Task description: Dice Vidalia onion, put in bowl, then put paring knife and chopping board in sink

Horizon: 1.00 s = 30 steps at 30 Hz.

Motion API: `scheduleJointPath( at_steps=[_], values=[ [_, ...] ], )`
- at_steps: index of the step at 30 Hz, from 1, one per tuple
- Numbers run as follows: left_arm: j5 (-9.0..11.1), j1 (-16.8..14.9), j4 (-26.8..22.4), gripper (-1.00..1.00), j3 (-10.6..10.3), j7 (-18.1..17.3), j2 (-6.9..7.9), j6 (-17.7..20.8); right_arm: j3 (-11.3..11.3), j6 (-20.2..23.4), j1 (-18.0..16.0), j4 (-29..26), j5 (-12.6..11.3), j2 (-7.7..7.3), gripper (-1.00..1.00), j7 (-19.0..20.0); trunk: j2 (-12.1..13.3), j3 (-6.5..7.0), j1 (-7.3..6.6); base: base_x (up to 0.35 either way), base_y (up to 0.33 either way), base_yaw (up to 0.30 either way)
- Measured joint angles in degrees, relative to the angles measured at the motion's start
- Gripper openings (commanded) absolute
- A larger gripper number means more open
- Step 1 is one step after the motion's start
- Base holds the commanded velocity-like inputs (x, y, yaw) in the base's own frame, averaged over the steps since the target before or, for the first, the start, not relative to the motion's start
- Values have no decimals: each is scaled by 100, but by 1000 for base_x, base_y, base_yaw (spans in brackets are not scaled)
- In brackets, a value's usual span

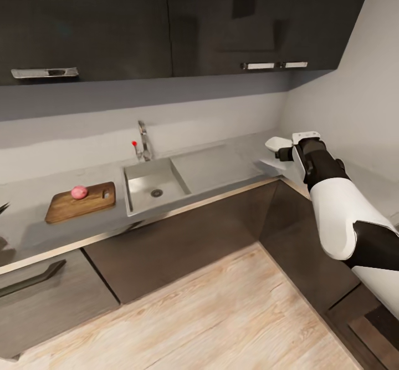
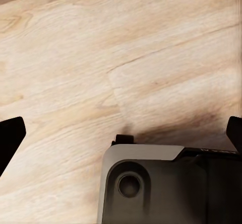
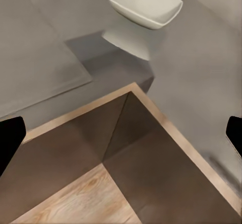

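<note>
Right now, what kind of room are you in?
A kitchen, by the look of it: a grey sink with a chrome faucet set in an L-shaped countertop, dark upper cabinets above, and a chopping board carrying an onion.

A pink onion (image 1: pixel 79 192) on a brown, grained chopping board (image 1: pixel 81 202); grey sink (image 1: pixel 152 184), white bowl (image 3: pixel 145 4), pale wood-grain floor (image 1: pixel 221 314).

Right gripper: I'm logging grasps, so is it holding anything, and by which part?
Nothing is held. The right gripper has its jaws wide apart, short of the white bowl on the countertop.
</note>
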Motion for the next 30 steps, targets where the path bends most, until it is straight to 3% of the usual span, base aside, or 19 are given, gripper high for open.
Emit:
scheduleJointPath(
  at_steps=[30],
  values=[
    [2, 0, 0, 100, 0, 0, 0, 0, 2, -8, 0, 85, 4, -1, 100, 0, 0, 0, 1, 226, -176, 0]
  ],
)
